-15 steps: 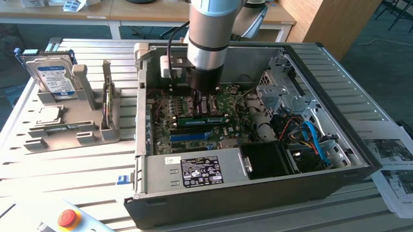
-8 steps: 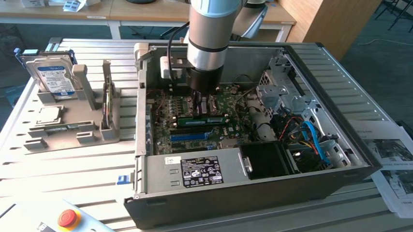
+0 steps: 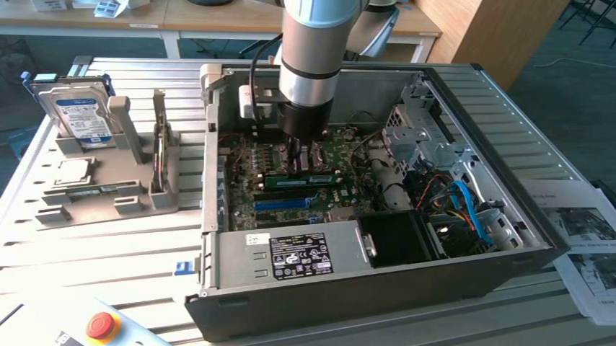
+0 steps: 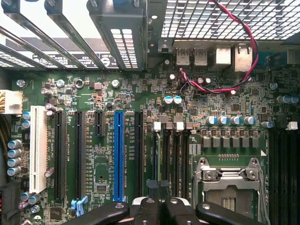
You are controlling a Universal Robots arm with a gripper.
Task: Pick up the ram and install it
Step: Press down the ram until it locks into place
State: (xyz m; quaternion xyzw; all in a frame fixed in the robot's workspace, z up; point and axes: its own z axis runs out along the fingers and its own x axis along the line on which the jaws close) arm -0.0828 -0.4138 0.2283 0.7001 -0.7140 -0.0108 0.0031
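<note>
Pincer [image 3: 306, 160] closed tight, fingers [image 4: 154, 211] drawn together, reaching down into the open case [image 3: 500, 238] over the motherboard [image 4: 98, 164]. Fingertips sit at the memory slots [image 4: 174, 154], pressing on the top edge of the ram [image 3: 310, 177]. Whether it is clamped between the fingers or only pushed from above cannot be told.

Ram: thin green stick, standing on edge in the slots, just beside the blue slot [image 3: 288, 203] on the motherboard, on the side away from the power supply [image 3: 288, 256]. In the wrist view it is seen edge-on as a narrow dark strip [image 4: 156, 154] running from the fingers toward the rear ports [image 4: 206, 56].

On the desk [image 3: 125, 245], close beside the case on the exterior view's left, a grey holder [image 3: 106, 187] carries a hard drive [image 3: 77, 115] standing upright.
</note>
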